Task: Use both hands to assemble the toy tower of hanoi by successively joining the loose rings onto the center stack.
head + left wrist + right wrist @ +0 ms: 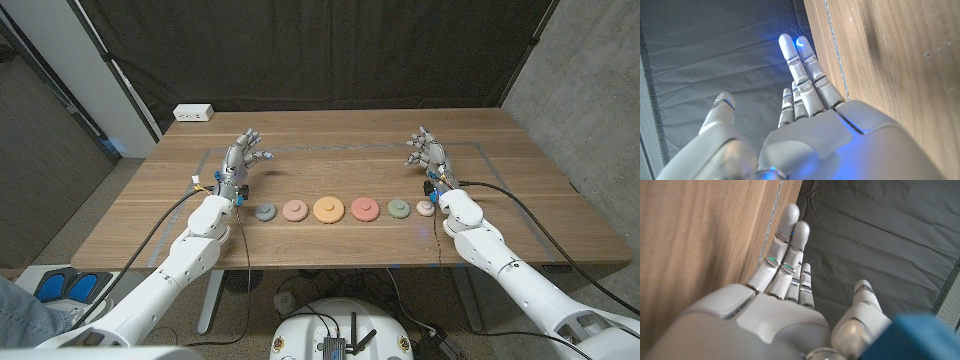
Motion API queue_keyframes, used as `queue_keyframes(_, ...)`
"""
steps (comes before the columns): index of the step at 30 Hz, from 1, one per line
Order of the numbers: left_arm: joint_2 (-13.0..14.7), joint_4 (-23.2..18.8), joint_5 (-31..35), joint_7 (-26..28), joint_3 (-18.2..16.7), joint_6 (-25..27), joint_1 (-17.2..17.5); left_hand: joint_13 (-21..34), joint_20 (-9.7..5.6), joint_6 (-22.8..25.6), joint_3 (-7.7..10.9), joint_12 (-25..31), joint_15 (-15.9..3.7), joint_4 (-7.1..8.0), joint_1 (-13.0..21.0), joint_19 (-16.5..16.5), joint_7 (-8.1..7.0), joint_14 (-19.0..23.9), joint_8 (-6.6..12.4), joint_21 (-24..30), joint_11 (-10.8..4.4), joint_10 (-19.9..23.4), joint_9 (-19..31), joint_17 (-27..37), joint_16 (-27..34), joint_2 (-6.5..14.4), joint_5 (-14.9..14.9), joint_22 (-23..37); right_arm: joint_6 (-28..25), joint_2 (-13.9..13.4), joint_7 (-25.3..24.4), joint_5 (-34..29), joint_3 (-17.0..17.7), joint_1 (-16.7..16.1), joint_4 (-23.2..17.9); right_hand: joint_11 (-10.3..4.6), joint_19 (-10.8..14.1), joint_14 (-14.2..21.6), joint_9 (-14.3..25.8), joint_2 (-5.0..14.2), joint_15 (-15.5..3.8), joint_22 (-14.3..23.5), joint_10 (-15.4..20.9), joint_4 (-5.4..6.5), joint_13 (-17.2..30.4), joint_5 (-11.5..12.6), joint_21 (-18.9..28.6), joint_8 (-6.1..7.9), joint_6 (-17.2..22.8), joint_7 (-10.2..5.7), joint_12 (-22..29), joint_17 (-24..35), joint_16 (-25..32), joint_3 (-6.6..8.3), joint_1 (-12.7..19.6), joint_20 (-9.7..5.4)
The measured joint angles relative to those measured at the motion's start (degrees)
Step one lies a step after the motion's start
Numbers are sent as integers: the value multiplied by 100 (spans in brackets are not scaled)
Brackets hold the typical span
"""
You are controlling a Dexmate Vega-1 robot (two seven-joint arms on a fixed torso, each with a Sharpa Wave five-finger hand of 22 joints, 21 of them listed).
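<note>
Flanking the rings [330, 209] (table [330, 160] bare behind): empty hands, left [240, 158] and right [428, 153].

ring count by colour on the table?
grey ring: 1
light pink ring: 1
orange ring: 1
red-pink ring: 1
green ring: 1
small pale pink ring: 1
Total: 6

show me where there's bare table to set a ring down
Free: the wide stretch behind the ring row, between the left hand and right hand, and the near strip of table. Crowded: the row itself, rings almost touching.
</note>
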Motion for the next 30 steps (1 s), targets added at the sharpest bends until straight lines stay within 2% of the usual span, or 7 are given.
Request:
queue_keyframes(3,-13,-7,30,59,-5,-22,18,29,10,72,-21,0,-10,-17,112,52,-22,93,0,181,-73,73,0,257,275,-37,0,210,0,14,-48,-27,0,-13,-26,-1,124,24,24,19,-18,22,42,-15,21,0,90,0,70,-7,0,201,133,61,30,-41)
queue_keyframes(7,-31,-24,72,127,-10,-44,46,82,-4,160,-92,-44,-79,-11,322,97,-64,222,0,513,-133,133,16,768,805,-62,0,586,0,44,-202,-104,0,-30,-46,-27,398,374,27,-38,-102,128,322,35,43,0,329,62,279,-48,-77,865,584,206,98,-139)
queue_keyframes(10,-38,-35,97,162,-10,-47,54,125,-37,270,-112,-44,-78,1,456,223,-66,221,0,755,-172,136,26,1150,1163,-81,0,822,5,66,-295,-149,1,-41,-56,-43,692,632,27,-38,-201,377,554,45,-27,0,636,67,414,-78,-198,1568,1019,341,98,-254)
queue_keyframes(15,-51,-61,171,274,-10,-48,67,158,-119,316,-111,-44,-139,1,549,556,-111,367,0,980,-231,135,53,1517,1532,-98,0,881,36,113,-457,-234,15,-57,-63,-61,870,840,13,-38,-331,738,698,7,-101,0,967,67,542,-71,-284,2135,1421,481,98,-378)
queue_keyframes(20,-70,-118,254,405,-6,-40,93,186,-232,330,-111,-123,-179,1,634,808,-233,465,0,1125,-497,-2,52,1755,1784,-183,0,881,72,142,-600,-317,26,-72,-63,-72,1066,1014,11,-245,-439,1223,724,-95,-124,45,1342,66,638,-78,-445,2328,1943,632,303,-370)
queue_keyframes(24,-79,-154,325,521,-2,-10,116,212,-232,255,-111,-133,-179,1,690,808,-281,465,-33,1150,-690,-119,77,1800,1840,-239,22,908,89,154,-658,-358,27,-90,-63,-180,1065,1083,11,-372,-472,1493,616,-133,-87,85,1487,67,735,-16,-538,2343,2327,748,429,-369)
queue_keyframes(30,-81,-202,402,594,10,-1,152,239,-200,148,-92,-166,-180,-18,957,741,-314,460,-42,1150,-757,-187,63,1798,1862,-213,101,891,93,125,-796,-510,27,-123,-121,-270,902,1083,11,-574,-472,1511,526,-172,-19,212,1456,-18,720,-31,-622,2343,2637,978,806,-362)
